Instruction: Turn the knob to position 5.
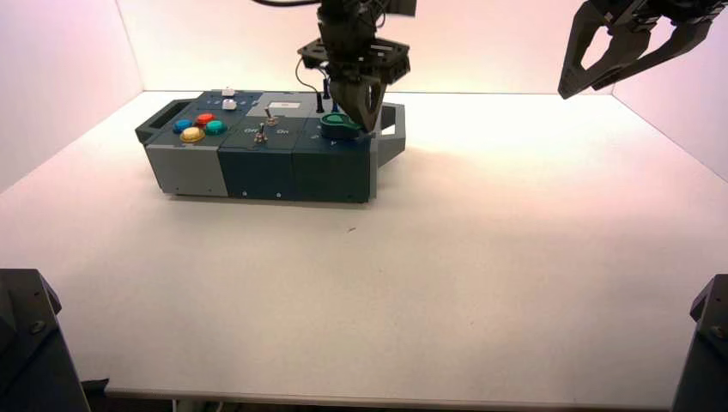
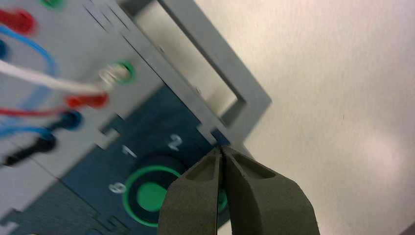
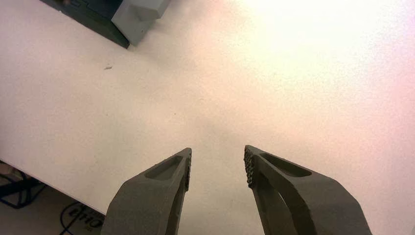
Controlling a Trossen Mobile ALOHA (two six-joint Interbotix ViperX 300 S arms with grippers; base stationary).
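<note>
The dark green knob [image 1: 340,126] sits on the right end of the box [image 1: 257,167]. In the left wrist view the knob [image 2: 149,196] shows a bright green ring and centre, with white numerals 1 and 2 on the dark panel beside it. My left gripper [image 1: 369,124] reaches down at the knob's right edge. Its fingers [image 2: 221,149] are shut flat against each other with nothing visible between them, and they hide part of the knob; the knob's tab does not show. My right gripper [image 1: 601,77] hangs high at the back right, open [image 3: 218,161] above bare table.
Coloured push buttons [image 1: 199,126] fill the box's left end, with two metal toggle switches [image 1: 262,133] in the middle. Plugged wires [image 2: 44,83] and sockets lie behind the knob. A grey handle [image 1: 391,137] juts from the box's right end.
</note>
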